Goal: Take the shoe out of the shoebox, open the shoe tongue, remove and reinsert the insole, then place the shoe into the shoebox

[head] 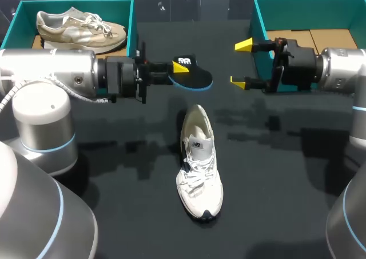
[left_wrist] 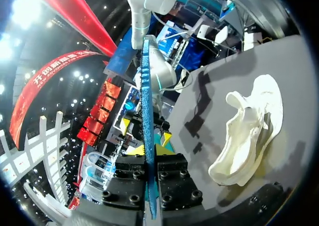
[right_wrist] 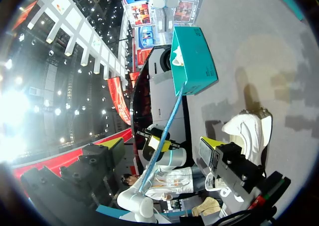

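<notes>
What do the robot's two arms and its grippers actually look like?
Both the left arm and the right arm are thick, round, silver-grey tubes with thin light-blue rings at the joints. Each ends in a black, bolted wrist block carrying jaws with bright yellow pointed tips. A pale cable runs along the left arm.

Silver-grey left arm (head: 48,73) and right arm (head: 343,69), blue joint rings, pale cable (head: 12,92) by the left, black screw-studded left end effector (left_wrist: 149,151), black right end effector (head: 241,64), yellow tips.
</notes>
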`<control>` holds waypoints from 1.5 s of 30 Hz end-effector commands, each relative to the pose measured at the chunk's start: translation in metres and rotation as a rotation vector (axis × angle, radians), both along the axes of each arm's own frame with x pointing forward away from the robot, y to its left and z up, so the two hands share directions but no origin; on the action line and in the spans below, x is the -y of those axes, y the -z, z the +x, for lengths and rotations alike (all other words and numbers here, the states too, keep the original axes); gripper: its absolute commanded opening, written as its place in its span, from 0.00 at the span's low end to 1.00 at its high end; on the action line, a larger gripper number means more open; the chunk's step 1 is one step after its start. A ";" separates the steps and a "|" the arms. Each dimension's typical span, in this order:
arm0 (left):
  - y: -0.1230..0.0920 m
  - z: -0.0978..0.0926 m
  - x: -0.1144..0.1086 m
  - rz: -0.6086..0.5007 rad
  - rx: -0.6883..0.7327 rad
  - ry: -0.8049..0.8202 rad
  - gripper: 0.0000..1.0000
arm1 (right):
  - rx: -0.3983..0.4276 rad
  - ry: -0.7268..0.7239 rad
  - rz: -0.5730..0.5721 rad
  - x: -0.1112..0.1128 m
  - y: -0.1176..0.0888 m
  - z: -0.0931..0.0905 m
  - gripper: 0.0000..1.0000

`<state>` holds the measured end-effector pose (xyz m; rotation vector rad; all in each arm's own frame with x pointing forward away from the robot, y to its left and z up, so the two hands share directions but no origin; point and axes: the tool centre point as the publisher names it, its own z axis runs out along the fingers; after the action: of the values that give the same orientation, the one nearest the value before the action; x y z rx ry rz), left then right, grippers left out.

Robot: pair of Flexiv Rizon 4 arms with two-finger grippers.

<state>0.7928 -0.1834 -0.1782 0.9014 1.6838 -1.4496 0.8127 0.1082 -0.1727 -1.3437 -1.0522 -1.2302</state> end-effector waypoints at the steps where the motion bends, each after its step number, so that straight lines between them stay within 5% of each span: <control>1: -0.004 0.002 -0.002 0.019 -0.302 -0.001 0.00 | -0.001 0.000 -0.003 0.000 -0.001 -0.001 1.00; 10: -0.004 0.002 -0.002 0.019 -0.302 -0.001 0.00 | -0.001 0.000 -0.003 0.000 -0.001 -0.001 1.00; 18: -0.020 -0.001 -0.004 -0.033 -0.858 0.092 0.00 | -0.001 0.000 -0.003 0.000 -0.001 -0.001 1.00; 22: -0.028 0.003 -0.007 -0.094 -1.516 0.219 0.00 | -0.001 0.000 -0.003 0.000 -0.001 -0.001 1.00; 24: -0.029 0.006 -0.007 -0.099 -1.694 0.215 0.00 | -0.001 0.000 -0.003 0.000 -0.001 -0.001 1.00; 43: -0.033 0.004 -0.007 -0.099 -1.671 0.209 0.00 | -0.001 0.000 -0.003 0.000 -0.001 -0.001 1.00; 45: -0.033 0.003 -0.007 -0.108 -1.785 0.208 0.00 | -0.001 0.000 -0.003 0.000 -0.001 -0.001 1.00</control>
<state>0.7914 -0.1753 -0.1418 -0.2448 2.4223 -2.4953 0.8125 0.1081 -0.1726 -1.3437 -1.0525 -1.2302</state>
